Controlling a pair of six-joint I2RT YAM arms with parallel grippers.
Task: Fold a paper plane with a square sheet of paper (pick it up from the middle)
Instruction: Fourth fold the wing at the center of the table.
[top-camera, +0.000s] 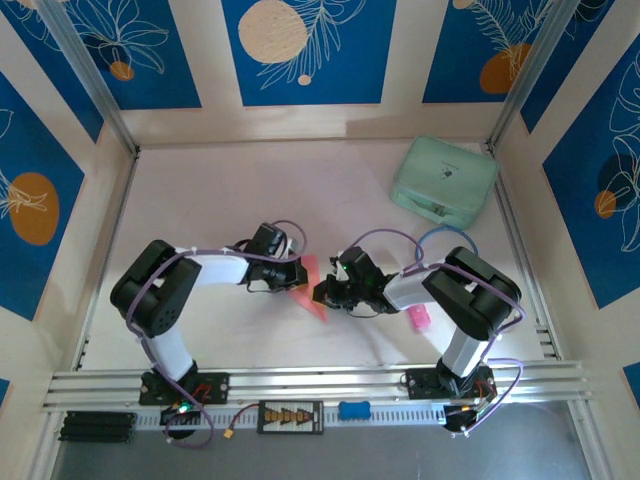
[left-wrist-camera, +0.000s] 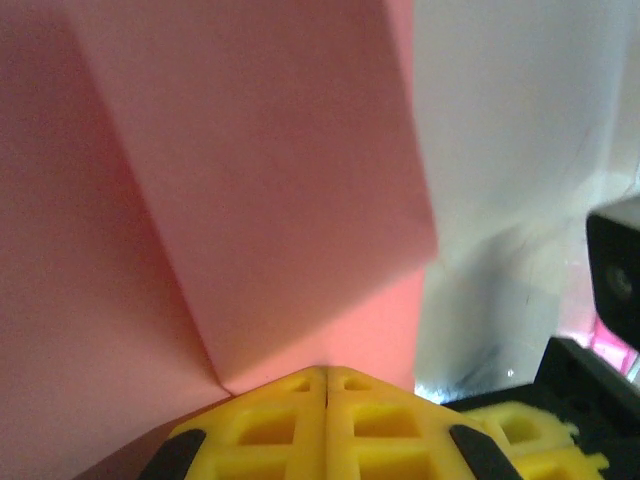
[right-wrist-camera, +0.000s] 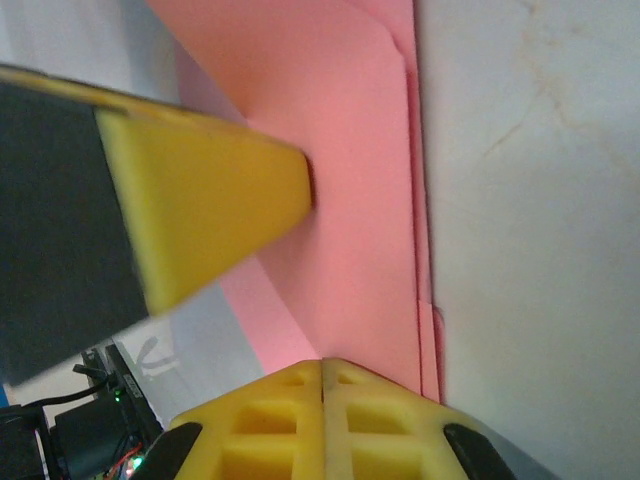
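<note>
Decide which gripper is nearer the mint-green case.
Right. The right gripper sits left of the mint-green case, on its near side; the left gripper is farther left still, beyond the pink paper.

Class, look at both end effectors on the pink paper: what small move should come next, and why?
Probably slide the shut left end effector to the left to draw the flap of the pink paper open, while the shut right end effector stays put and holds the paper. Both tips meet the paper, and the fold looks soft, not flat.
</note>
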